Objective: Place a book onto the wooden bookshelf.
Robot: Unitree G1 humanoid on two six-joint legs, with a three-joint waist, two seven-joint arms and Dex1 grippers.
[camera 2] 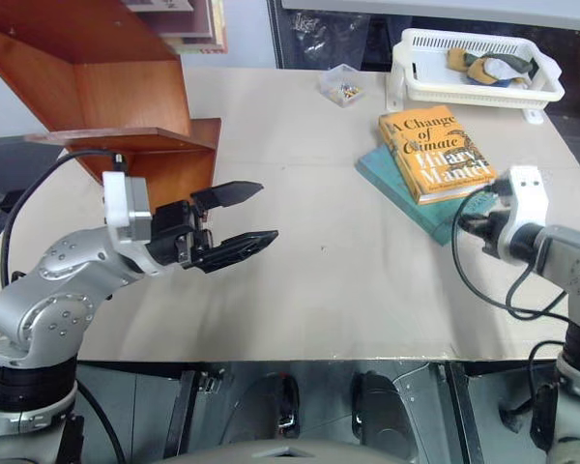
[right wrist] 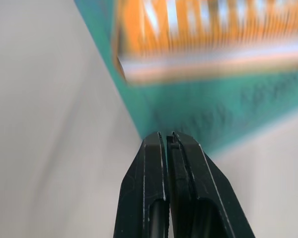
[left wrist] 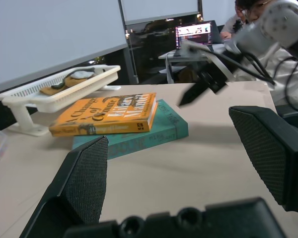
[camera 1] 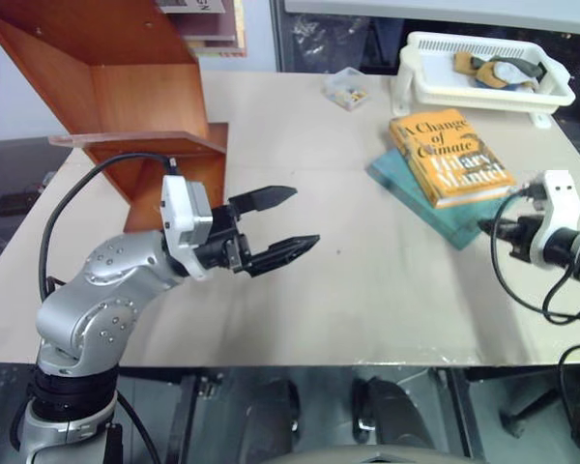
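The book (camera 1: 450,156), orange-yellow with "A Change of Climate" and "Hilary Mantel" on its cover, lies flat on top of a teal book (camera 1: 435,205) on the far right part of the table (camera 1: 367,290), just in front of a white basket (camera 1: 483,70) that stands on short legs and holds a few small items. The orange book sits skewed on the teal one, so a strip of teal cover shows along the near and left edges. The bookshelf (camera 1: 126,87) stands at the far left corner of the table, its slanted reddish-brown side rising up and its thin shelf board jutting out toward the table's middle; several books are on its upper part. A small clear box (camera 1: 346,88) sits on the table between the shelf and the basket, toward the back. The left gripper (camera 1: 280,220) hovers over the table in front of the shelf, pointing across toward the books, its two fingers spread wide apart and empty. The right gripper (right wrist: 168,141) is above the table near the corner of the teal book, its fingers pressed together with nothing between them, tip aimed at the teal cover just below the orange book's edge
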